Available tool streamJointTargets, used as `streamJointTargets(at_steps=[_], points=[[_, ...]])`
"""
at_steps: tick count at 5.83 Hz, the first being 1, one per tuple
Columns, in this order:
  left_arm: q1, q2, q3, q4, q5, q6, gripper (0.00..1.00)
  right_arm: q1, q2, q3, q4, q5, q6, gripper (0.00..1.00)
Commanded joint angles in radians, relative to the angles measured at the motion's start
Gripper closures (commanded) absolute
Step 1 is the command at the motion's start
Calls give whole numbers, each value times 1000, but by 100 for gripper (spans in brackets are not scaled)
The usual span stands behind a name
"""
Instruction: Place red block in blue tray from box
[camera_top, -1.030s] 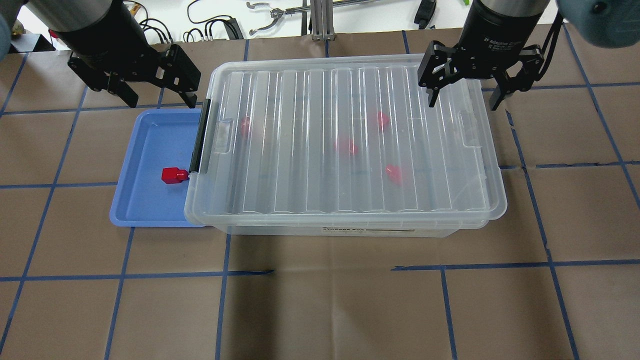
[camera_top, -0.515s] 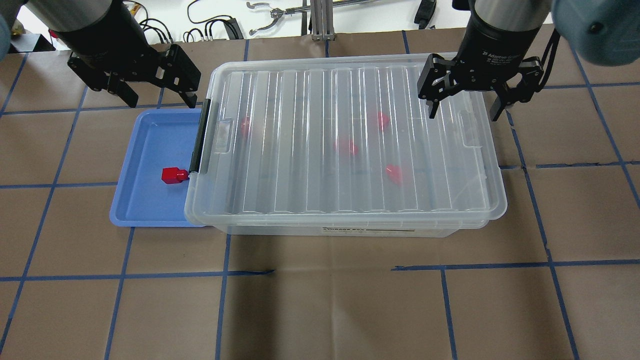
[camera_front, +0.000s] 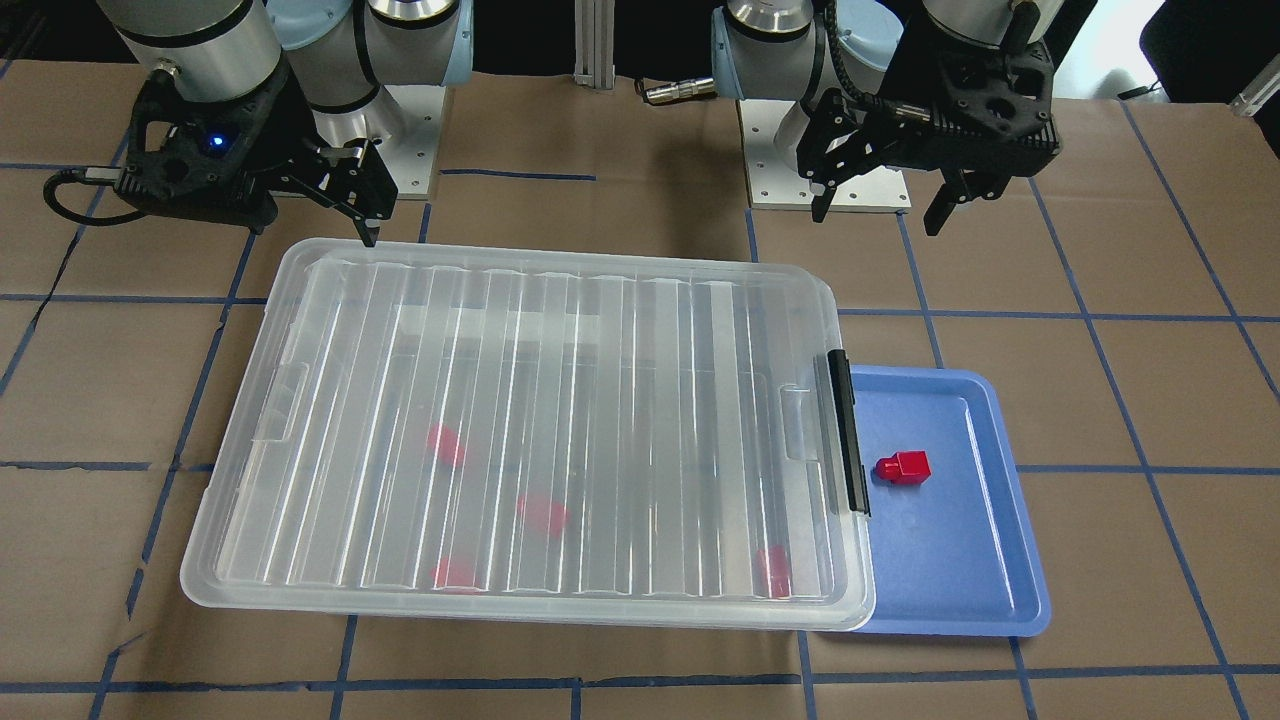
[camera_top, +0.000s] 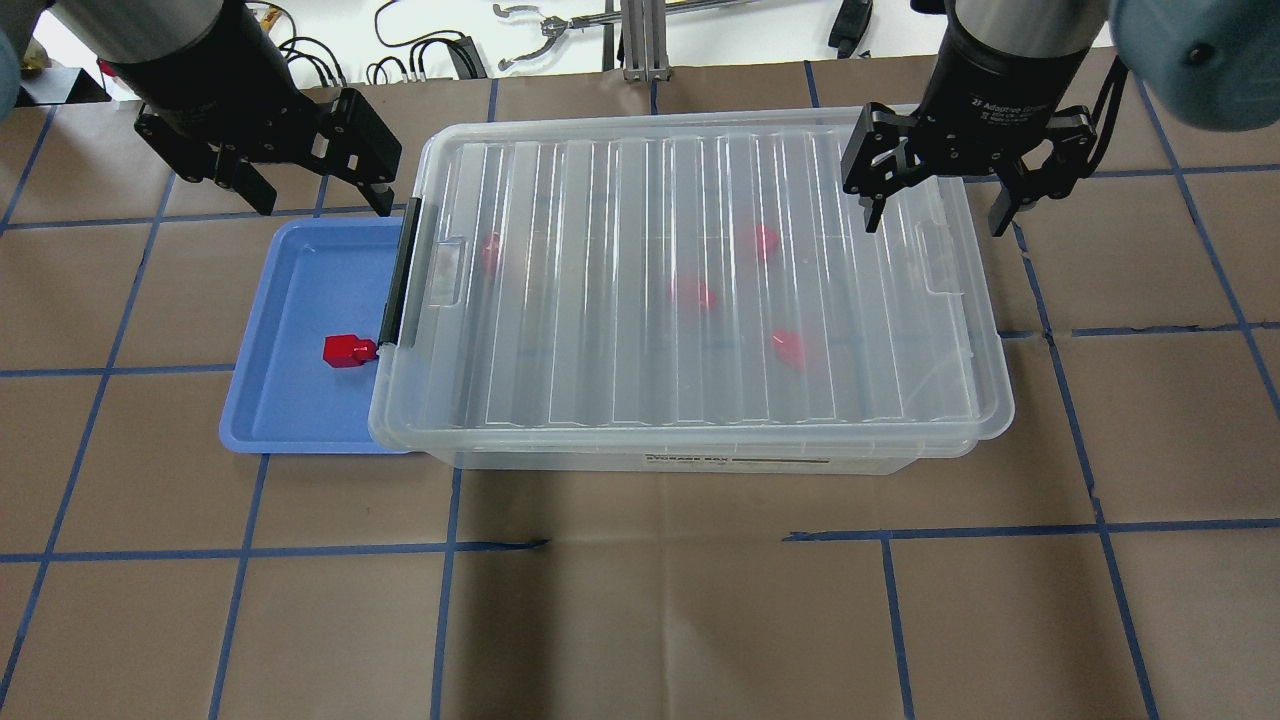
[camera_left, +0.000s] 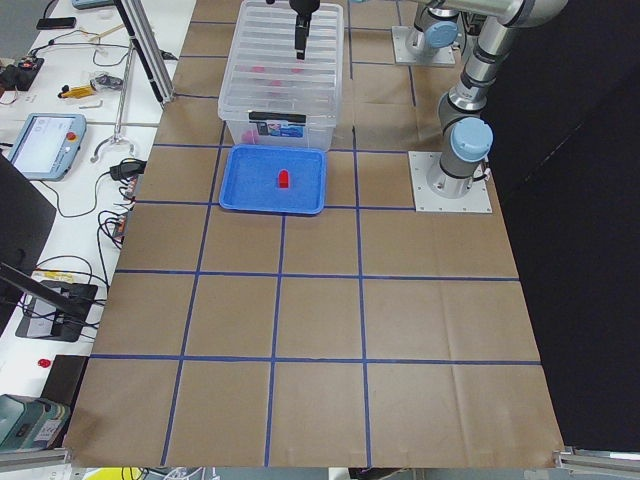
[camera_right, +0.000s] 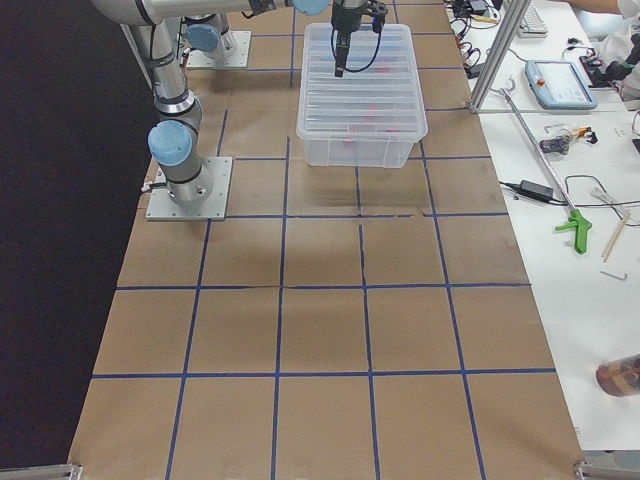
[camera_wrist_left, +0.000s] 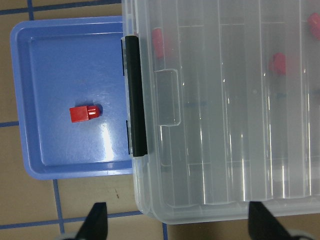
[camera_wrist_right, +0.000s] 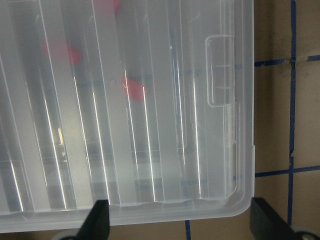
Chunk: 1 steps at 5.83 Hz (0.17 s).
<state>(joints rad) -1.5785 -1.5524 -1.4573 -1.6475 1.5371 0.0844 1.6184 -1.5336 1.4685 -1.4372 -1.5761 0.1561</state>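
Observation:
One red block (camera_top: 349, 351) lies in the blue tray (camera_top: 295, 270), close to the box's black latch (camera_top: 397, 285); the left wrist view shows the same block (camera_wrist_left: 85, 113). The box (camera_top: 600, 190) is a clear bin with its ribbed lid on. Several red blocks (camera_top: 692, 294) show blurred through the lid. My left gripper (camera_top: 322, 205) hangs open above the box's latch end, holding nothing. My right gripper (camera_top: 937, 227) is open over the box's right end, toward the near side.
The blue tray (camera_front: 960, 560) sits tight against the box's latch end, partly under the lid's rim. Brown paper with blue tape lines covers the table (camera_top: 640, 600). Tools and cables lie beyond the far edge (camera_top: 540, 40).
My right gripper has shifted a little toward the near side above the lid. The left arm, the tray and the blocks have not moved.

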Motion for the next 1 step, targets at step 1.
streamJointTargets(at_steps=[1], points=[[0, 0, 0, 0, 0, 0, 2, 0, 0, 3, 0, 5, 0, 0]])
